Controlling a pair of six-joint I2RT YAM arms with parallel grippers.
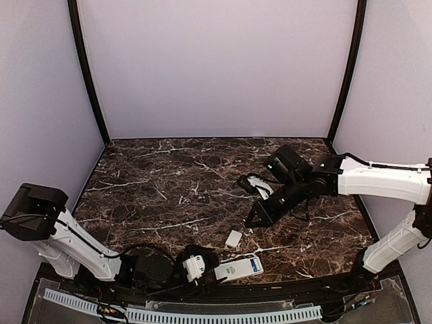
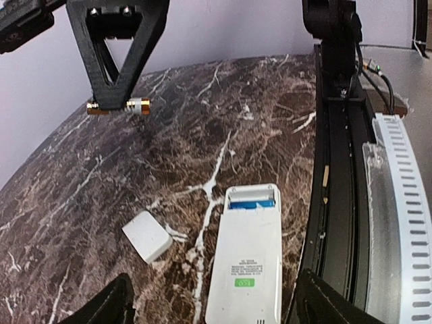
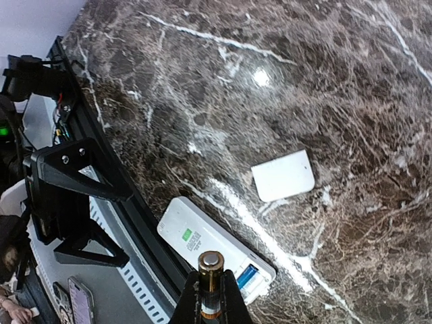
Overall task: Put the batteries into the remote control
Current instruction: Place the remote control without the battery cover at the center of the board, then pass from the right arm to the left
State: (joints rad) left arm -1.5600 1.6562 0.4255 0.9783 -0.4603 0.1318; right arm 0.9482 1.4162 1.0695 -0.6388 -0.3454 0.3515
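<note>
Lowest in the overhead view, near the bottom edge just left of centre, the left gripper (image 1: pixel 208 268) is seen lying low at the front edge of the marble table (image 1: pixel 169 182), its jaws spread wide. In the left wrist view its black fingers (image 2: pixel 111 305) are shown at the two bottom corners of the frame, with the near end of the remote control (image 1: pixel 240 268) lying between them and not pinched. The white remote control is laid flat with its back upward, a small green mark visible on its label. Its battery compartment, at the end away from the left gripper, is uncovered, and a blue cell (image 3: pixel 247 275) is seated inside it. Slightly farther up the overhead view, a small white cover plate (image 1: pixel 234 237) is lying flat on the marble, apart from the remote. Farther again, right of centre, the right gripper (image 1: pixel 258 217) is angled down toward the cover plate, and a battery (image 3: pixel 210 270) is pinched crosswise between its fingertips. In the right wrist view that battery's metal end is seen at the bottom centre, just beside the open compartment.
</note>
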